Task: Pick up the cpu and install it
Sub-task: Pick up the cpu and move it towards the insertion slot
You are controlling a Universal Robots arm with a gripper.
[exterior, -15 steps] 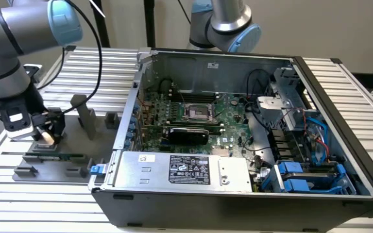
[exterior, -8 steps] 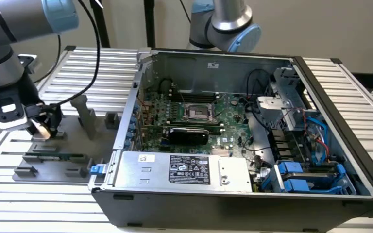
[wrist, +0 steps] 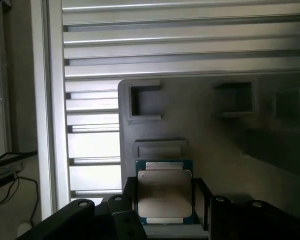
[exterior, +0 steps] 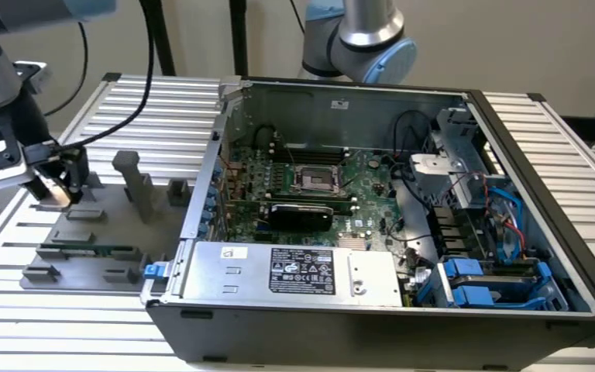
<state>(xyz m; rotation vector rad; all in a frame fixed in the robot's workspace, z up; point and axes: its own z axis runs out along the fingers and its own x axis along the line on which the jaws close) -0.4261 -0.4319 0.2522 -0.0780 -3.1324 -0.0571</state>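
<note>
Grey fixture plate (exterior: 101, 232) on the slatted aluminium counter (exterior: 153, 101) is where your hand (exterior: 55, 194) sits low, at the plate's corner toward the exterior view's left.

From the wrist view you get the detail. The cpu (wrist: 164, 192), silvery top plate with a thin green rim, lies flat between the 2 dark fingers (wrist: 129, 197) of the hand (wrist: 164, 200). They stand against 2 opposite edges of the chip, so the hand is closed on the cpu. It is over the plate (wrist: 215, 150), just beside a low raised frame (wrist: 160, 148), and you cannot tell whether it is lifted or resting. Further rectangular frames (wrist: 145, 102) rise from the plate, with counter slats (wrist: 190, 45) past its edge.

From the exterior view you get the layout. A long green memory stick (exterior: 86, 249) lies in a holder on the plate's near side, and an upright grey post (exterior: 137, 186) stands mid-plate. Beside the plate, the open computer case (exterior: 380, 341) holds the motherboard (exterior: 365, 182) with its dark square socket (exterior: 313, 180). In the case you also have a silver power supply (exterior: 287, 271) at the near wall and blue drive caddies (exterior: 483, 287) toward the exterior view's right. A 2nd arm's base (exterior: 365, 39) rises behind the case.
</note>
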